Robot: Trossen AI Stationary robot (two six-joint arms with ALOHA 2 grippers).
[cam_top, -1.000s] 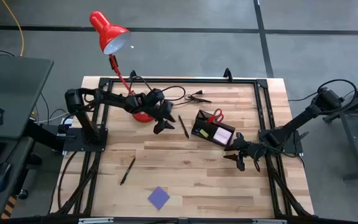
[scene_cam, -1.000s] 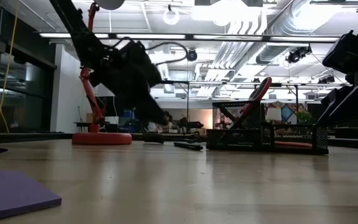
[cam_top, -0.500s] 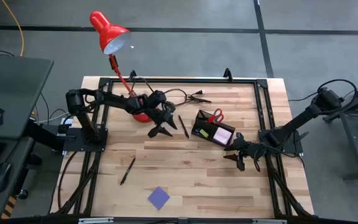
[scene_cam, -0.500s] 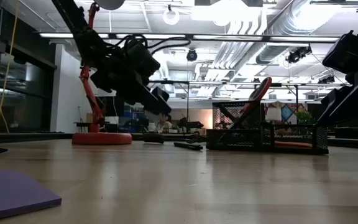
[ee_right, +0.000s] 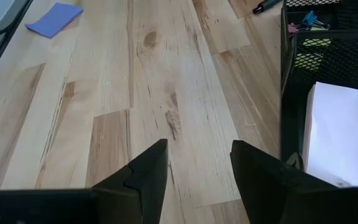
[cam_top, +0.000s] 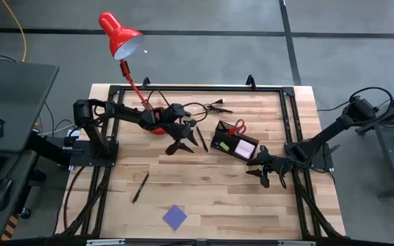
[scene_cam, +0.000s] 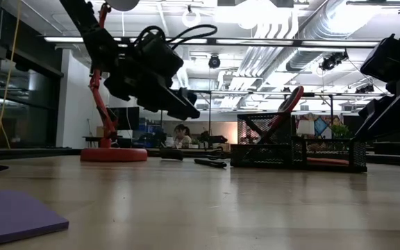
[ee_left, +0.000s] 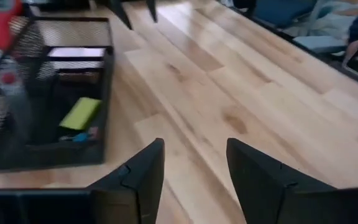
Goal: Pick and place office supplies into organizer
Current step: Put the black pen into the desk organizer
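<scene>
The black mesh organizer [cam_top: 234, 141] stands right of the table's middle. It holds the red-handled scissors [cam_top: 239, 127], a pink note pad [cam_top: 245, 147] and a small yellow piece [ee_left: 79, 113]. One dark pen [cam_top: 202, 139] lies just left of it, another [cam_top: 140, 187] lies near the left front. The blue-purple note pad [cam_top: 175, 217] lies flat near the front edge. My left gripper [cam_top: 182, 141] hovers open above the table, left of the pen and organizer. My right gripper [cam_top: 265, 174] waits open, near the organizer's front right corner.
A red desk lamp [cam_top: 120, 35] stands with its base [scene_cam: 113, 154] behind my left arm. A black cable with plug [cam_top: 214, 105] lies at the far side. A black metal frame [cam_top: 289, 102] runs around the table's edges. Bare wood stretches between the organizer and the blue-purple pad.
My left gripper has risen from the table surface and swung a little toward the organizer on the right, tipping from a steep to a shallower downward slant. No object has moved. The right arm has kept still.
</scene>
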